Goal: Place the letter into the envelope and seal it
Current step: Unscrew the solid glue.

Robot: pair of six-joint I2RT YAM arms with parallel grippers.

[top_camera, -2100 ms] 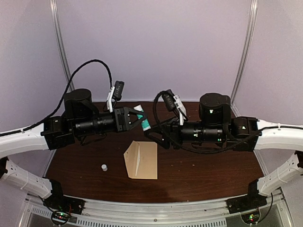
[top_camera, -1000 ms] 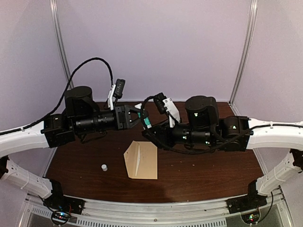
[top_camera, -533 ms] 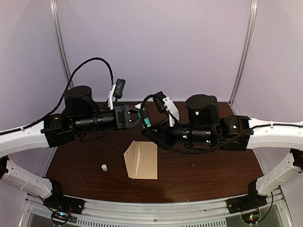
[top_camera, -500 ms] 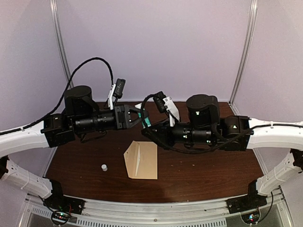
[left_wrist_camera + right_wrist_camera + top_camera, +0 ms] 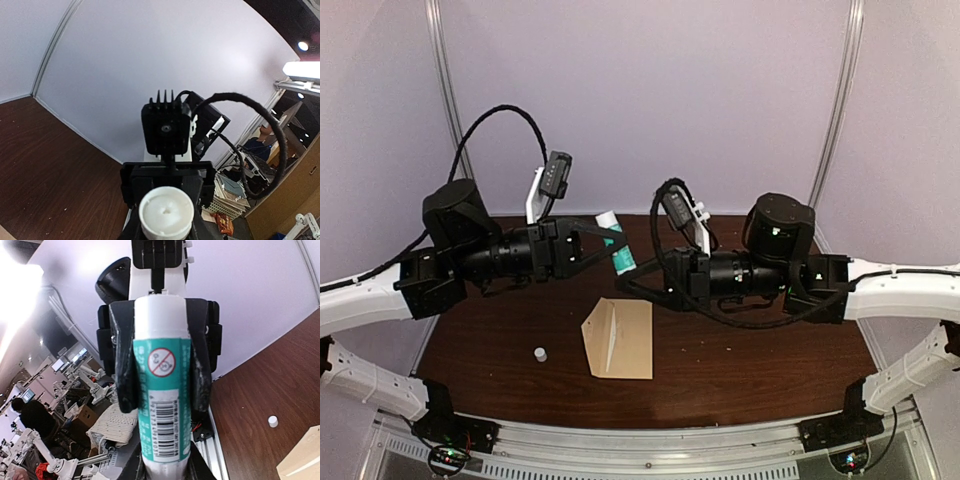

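- The envelope [image 5: 625,340] lies flat on the dark wooden table [image 5: 750,350], near the middle and towards the front edge, below the gap between the two arms; neither gripper touches it
- A narrow pale strip [image 5: 611,342] runs down its left part; whether that is the letter cannot be told
- A small white cap [image 5: 539,353] stands on the table to the left of the envelope, apart from it
- Above the envelope a glue stick [image 5: 617,247], white at the top with a teal label, hangs tilted in the air
- The left gripper [image 5: 605,238] has its jaws drawn in on the tube; its dark fingers [image 5: 122,365] flank the label
- The right gripper [image 5: 162,466] faces it; its jaws are drawn in against the tube's white lower end
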